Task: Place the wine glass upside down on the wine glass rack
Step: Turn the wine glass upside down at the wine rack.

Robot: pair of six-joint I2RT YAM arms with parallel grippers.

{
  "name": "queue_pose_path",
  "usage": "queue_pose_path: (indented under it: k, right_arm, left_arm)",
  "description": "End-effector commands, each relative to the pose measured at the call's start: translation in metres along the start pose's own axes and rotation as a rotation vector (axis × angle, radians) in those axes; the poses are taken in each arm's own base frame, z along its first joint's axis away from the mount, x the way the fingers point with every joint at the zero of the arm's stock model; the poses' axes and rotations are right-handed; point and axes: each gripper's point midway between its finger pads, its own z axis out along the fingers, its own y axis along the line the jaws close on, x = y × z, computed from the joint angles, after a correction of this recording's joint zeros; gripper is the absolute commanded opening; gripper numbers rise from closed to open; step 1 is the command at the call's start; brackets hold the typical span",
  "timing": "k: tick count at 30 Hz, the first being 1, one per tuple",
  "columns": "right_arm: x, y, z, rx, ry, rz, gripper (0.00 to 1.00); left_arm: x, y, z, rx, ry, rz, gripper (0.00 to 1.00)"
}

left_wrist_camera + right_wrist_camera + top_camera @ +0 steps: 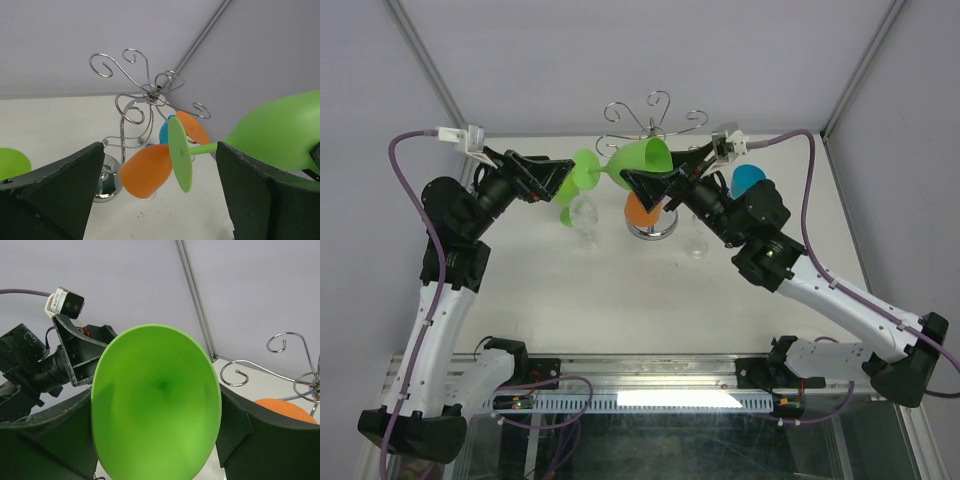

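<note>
Above the desk (620, 300), just beside the scroll arms of the wine glass rack (655, 125), the green wine glass (645, 158) lies on its side in the air. Its bowl is pinched between the fingers of the right end effector (665, 170), and its foot (180, 152) points toward the left arm. The left end effector (160, 150) stands spread wide, with the foot just beyond its fingers and touching neither.

The glass looks like opaque moulded plastic, so it is probably light, stiff and smooth. A squeeze on the round bowl could slip, and the thin stem (205, 148) is the likely weak spot. Holding the bowl leaves the stem and foot free, which hanging on a wire arm seems to call for.

The right wrist view looks straight into the mouth of the bowl, which fills the gap between the fingers. That confirms the grip but hides the stem. The left wrist view shows the foot at a slant, below the scrolls and close to an orange glass (147, 172) and a blue glass (164, 132) under the arms. The top view alone shows both arms meeting at the rack.
</note>
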Motion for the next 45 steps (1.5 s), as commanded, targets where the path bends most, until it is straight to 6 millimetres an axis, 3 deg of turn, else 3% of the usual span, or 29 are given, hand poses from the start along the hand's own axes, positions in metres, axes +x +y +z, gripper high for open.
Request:
queue_pose_path:
  k: [1,8,12,32,37,38,39,45]
  right_arm:
    - [-0.029,0.008,0.009,-0.028,-0.138,0.001,0.52]
    - [-0.026,0.012,0.011,-0.058,-0.145,0.01,0.52]
    - [-0.025,0.01,0.009,-0.048,-0.147,0.007,0.52]
    - [-0.014,0.006,0.009,-0.036,-0.102,-0.023,0.53]
    - [-0.006,0.003,0.015,-0.008,-0.023,-0.028,0.53]
    - [-0.004,0.004,0.014,-0.02,-0.008,-0.061,0.73]
    - [-0.003,0.004,0.012,-0.029,0.0,-0.093,0.8]
    - [-0.002,-0.001,0.001,-0.001,0.051,-0.137,0.94]
  left_arm:
    - [0.003,-0.011,0.01,0.061,-0.004,-0.015,0.91]
    - [0.018,-0.021,0.026,0.078,0.023,-0.023,0.77]
    - [0.021,-0.024,0.031,0.081,0.027,-0.023,0.64]
    - [0.02,-0.012,0.033,0.013,0.019,0.02,0.0]
    - [0.016,-0.007,0.031,-0.022,0.019,0.073,0.0]
    - [0.015,-0.006,0.031,-0.027,0.017,0.083,0.0]
    - [0.014,-0.005,0.03,-0.033,0.018,0.093,0.0]
    - [0.007,-0.003,0.028,-0.056,0.009,0.146,0.0]
